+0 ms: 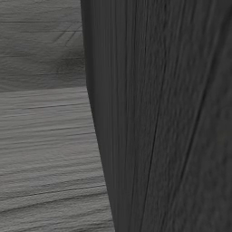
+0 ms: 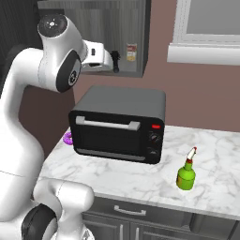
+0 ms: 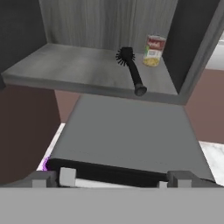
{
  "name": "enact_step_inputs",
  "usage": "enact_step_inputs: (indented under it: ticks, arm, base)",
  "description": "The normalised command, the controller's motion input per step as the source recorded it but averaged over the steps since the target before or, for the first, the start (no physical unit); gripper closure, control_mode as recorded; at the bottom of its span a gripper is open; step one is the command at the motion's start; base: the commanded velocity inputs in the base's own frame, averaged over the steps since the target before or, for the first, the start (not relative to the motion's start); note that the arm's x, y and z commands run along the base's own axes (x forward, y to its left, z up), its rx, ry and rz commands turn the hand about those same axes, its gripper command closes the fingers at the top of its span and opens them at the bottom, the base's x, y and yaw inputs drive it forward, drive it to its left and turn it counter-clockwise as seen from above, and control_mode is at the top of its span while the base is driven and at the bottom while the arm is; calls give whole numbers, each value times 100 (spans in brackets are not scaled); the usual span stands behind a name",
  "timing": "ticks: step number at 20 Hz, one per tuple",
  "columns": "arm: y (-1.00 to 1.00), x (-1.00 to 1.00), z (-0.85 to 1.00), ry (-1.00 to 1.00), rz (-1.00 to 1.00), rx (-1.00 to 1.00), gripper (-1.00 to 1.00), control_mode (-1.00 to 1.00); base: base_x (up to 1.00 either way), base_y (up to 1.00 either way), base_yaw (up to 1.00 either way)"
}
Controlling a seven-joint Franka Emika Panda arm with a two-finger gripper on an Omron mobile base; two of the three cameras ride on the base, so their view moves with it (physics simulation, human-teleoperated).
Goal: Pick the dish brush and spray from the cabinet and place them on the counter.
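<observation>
Above the toaster oven, my gripper hangs open and empty before the cabinet, where the dish brush lies on the shelf beside a can, while the spray stands on the counter.

The left base view sits hard against a dark wood panel. The right base view looks from behind the arm, forward and down at the tabletop and oven. The hand view looks ahead of the jaws into the cabinet, over the same oven.
</observation>
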Motion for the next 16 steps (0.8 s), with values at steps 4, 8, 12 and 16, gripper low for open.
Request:
enact_step_inputs:
  ticks: [4, 8, 12, 16]
  arm:
    - [0, 27, -3, 0, 0, -4, -100, -100]
    - [0, 28, -7, 0, 0, -5, -100, -100]
    - [0, 27, 0, 0, 0, -5, -100, -100]
    - [0, 29, 0, 0, 0, -3, -100, -100]
  base:
    - [0, 0, 0]
    - [0, 0, 0]
    - [0, 0, 0]
    - [0, 0, 0]
